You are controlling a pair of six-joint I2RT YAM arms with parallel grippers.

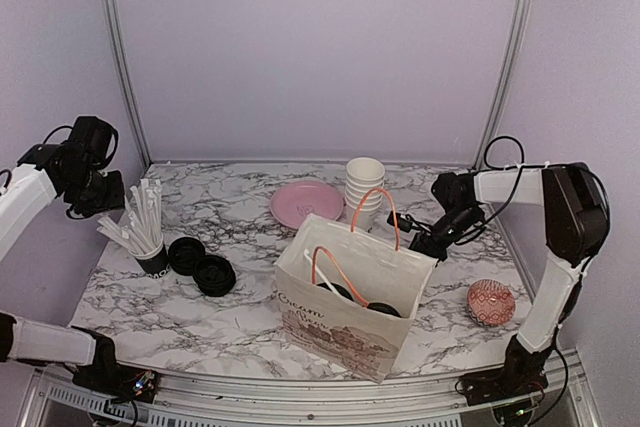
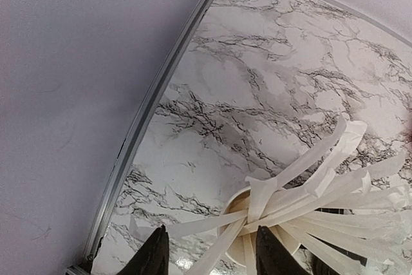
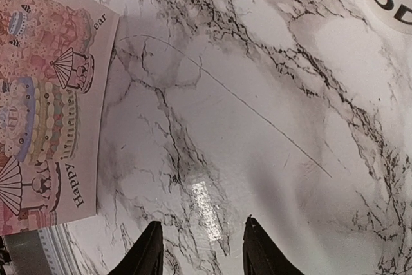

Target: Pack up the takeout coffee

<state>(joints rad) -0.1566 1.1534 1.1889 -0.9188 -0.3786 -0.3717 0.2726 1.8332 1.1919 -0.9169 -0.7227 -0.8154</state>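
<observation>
Top view only: takeout coffee is seen inside bag | left gripper: parted, nothing gripped, straw cup below | right gripper: parted, nothing gripped, bag print alongside.

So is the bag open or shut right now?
Open. The bag stands upright, its mouth spread wide, with black lids showing inside.

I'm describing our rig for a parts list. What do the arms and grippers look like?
The left arm and right arm: white links, black joints, loose black cables. The left gripper and right gripper: two black tapering fingers each.
</observation>
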